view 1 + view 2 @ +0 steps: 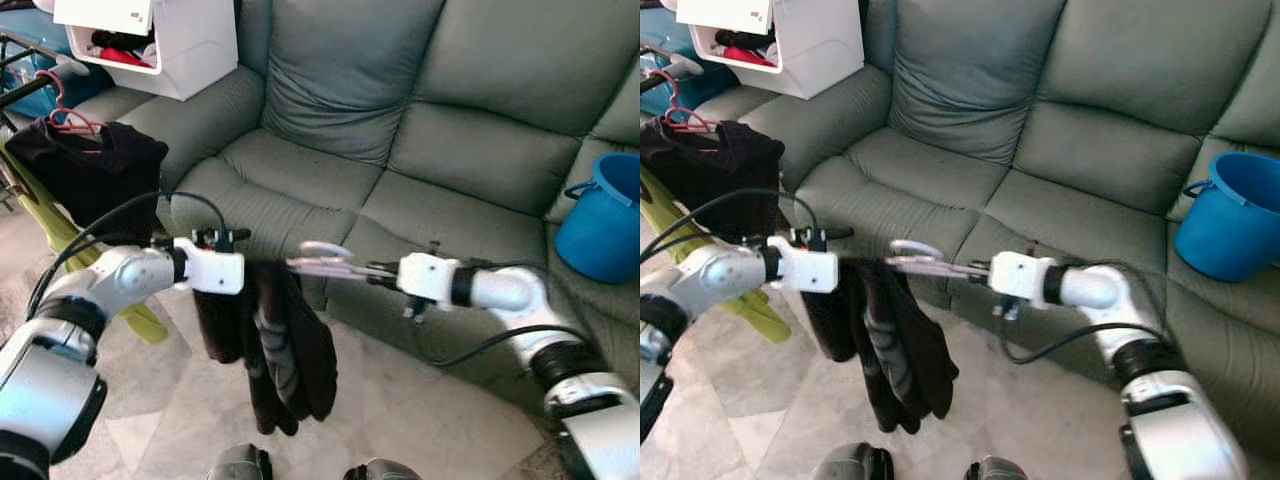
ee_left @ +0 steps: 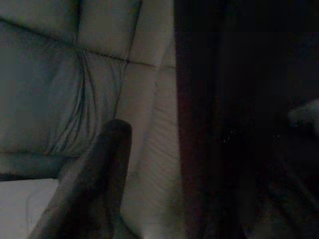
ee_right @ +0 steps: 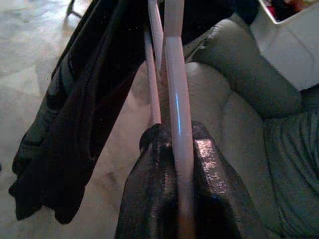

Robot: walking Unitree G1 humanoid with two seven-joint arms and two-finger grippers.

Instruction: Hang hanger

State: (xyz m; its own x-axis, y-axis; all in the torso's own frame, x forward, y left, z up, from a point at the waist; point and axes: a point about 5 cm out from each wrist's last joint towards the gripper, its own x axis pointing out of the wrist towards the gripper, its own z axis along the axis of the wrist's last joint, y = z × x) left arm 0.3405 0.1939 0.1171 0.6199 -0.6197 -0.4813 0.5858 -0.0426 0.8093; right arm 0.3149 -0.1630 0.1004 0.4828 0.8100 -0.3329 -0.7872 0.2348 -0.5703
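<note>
A pink hanger point(image 1: 325, 258) with a dark garment point(image 1: 285, 350) draped over it hangs in the air in front of the green sofa point(image 1: 400, 130), held level between my two arms. My right gripper point(image 1: 378, 276) is shut on the hanger's pink rod point(image 3: 175, 99), which runs straight out between its fingers point(image 3: 209, 164). My left gripper point(image 1: 248, 266) reaches into the garment from the other side, at the hanger's far end. The dark cloth point(image 2: 239, 124) covers most of what lies in front of the left wrist.
At the far left stands a clothes rack point(image 1: 30, 85) carrying another dark garment on a pink hanger point(image 1: 65, 115) and a yellow-green cloth point(image 1: 50, 225). A white box point(image 1: 170, 40) rests on the sofa arm. A blue bucket point(image 1: 605, 225) sits on the sofa at right. Tiled floor point(image 1: 420, 420) lies below.
</note>
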